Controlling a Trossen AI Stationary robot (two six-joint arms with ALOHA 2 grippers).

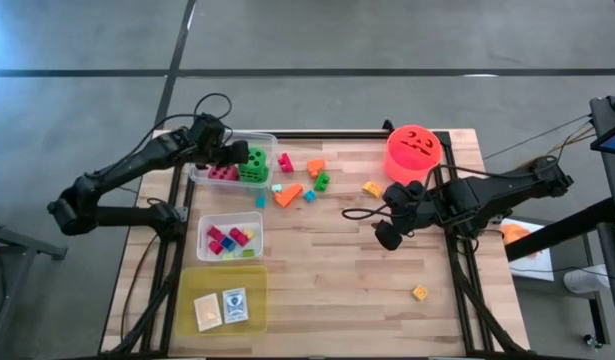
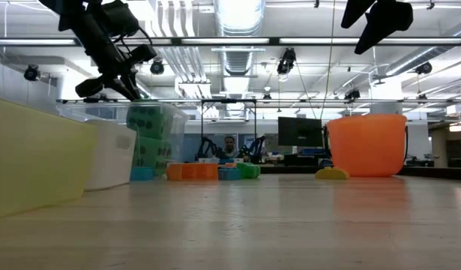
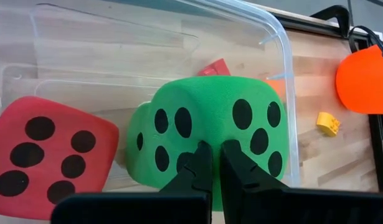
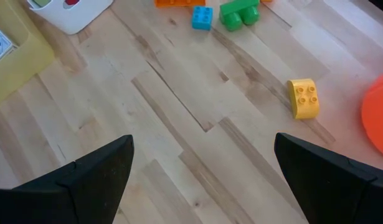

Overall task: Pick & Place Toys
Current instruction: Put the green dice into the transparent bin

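Note:
Two green dice (image 3: 216, 121), one stacked on the other, sit beside a pink die (image 3: 45, 155) in a clear tub (image 1: 209, 176) at the far left. My left gripper (image 3: 216, 163) is shut and points down, just above the upper green die (image 2: 151, 129); in the low view a small gap shows below its fingertips (image 2: 131, 91). Loose blocks lie mid-table: pink (image 1: 285, 162), orange (image 1: 287, 195), green (image 1: 321, 181), blue (image 1: 309, 196) and yellow (image 4: 303, 98). My right gripper (image 4: 213, 186) hangs open over bare wood at the right, holding nothing.
A red-orange bucket (image 1: 415, 150) stands at the far right. A white tub (image 1: 230, 237) of small blocks and a yellow tray (image 1: 222, 300) with two cards sit along the left side. One yellow block (image 1: 419, 292) lies near the front right. Bare wood fills the middle.

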